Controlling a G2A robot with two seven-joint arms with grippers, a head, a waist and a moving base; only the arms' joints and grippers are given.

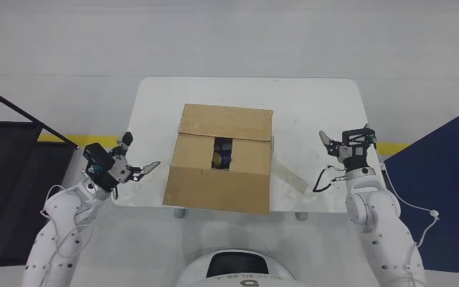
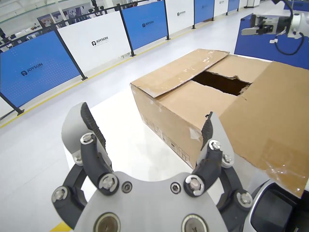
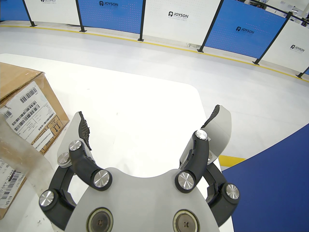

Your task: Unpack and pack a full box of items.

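Left gripper (image 1: 141, 152) first: its fingers are spread wide with nothing between them, the ribbed black pads (image 2: 93, 124) bare. It hangs at the table's nine o'clock edge, aimed toward the box and well apart from it.

Over to the right gripper (image 1: 320, 161): same story, jaws apart and empty, hovering at the three o'clock edge of the white table (image 1: 308, 100). In its own wrist view the right gripper (image 3: 149, 112) looks out over bare tabletop, and the box's labelled side wall stands close by.

Between them, dead centre on the table, stands the cardboard box (image 1: 215, 172). Its top flaps are folded down but don't meet, so a dark gap (image 1: 224, 153) shows in the middle of the lid, its edges torn in the left wrist view. Through that gap you can make out something yellow (image 1: 216, 155) and something dark blue (image 1: 226, 151); what they are, I can't tell.

A pale strip of tape (image 1: 291, 177) trails from the box's side at about four o'clock, lying across the table toward the right gripper.

Beyond the table, blue and white barrier panels (image 3: 178, 13) line the floor.
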